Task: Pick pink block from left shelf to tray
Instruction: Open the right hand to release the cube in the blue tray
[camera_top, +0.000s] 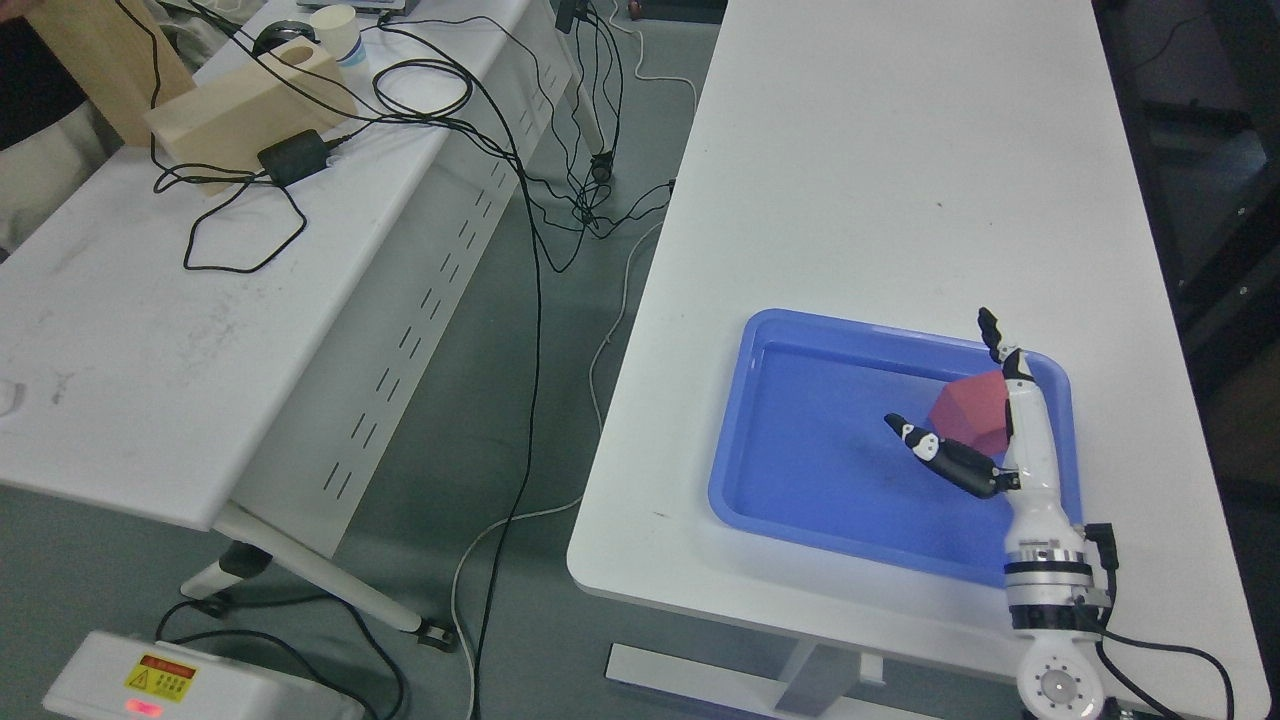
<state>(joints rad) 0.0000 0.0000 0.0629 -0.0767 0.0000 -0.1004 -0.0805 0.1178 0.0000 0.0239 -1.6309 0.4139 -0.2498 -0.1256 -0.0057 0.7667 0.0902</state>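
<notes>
Operator, your right hand (985, 420) comes in from the lower right of the head view and stands over the right part of the tray (800, 500). Its fingers (1000, 345) are spread, with the thumb stretched out to the left and the long fingers pointing toward the tray's far rim. You will find the block (968, 410) between thumb and fingers, inside the tray near its far right corner. It reads reddish pink and faceted. The hand hides its right side, so you cannot tell whether the palm touches it; the fingers do not close around it. Whether it rests flat on the tray floor cannot be judged either.

The tray is blue and sits near the front edge of the right table (900, 150), about midway between its left and right edges. Nothing else shows inside it.

Your left arm does not appear.

Across the aisle, the left table (120, 350) carries a wooden box (250, 110) near its far end, a black adapter (293, 156) just in front of the box, and a paper cup (336, 30) behind it. Black cables (530, 250) run from that table over its right edge down to the floor. A white unit (190, 690) with a yellow warning label sits at the picture's lower left.
</notes>
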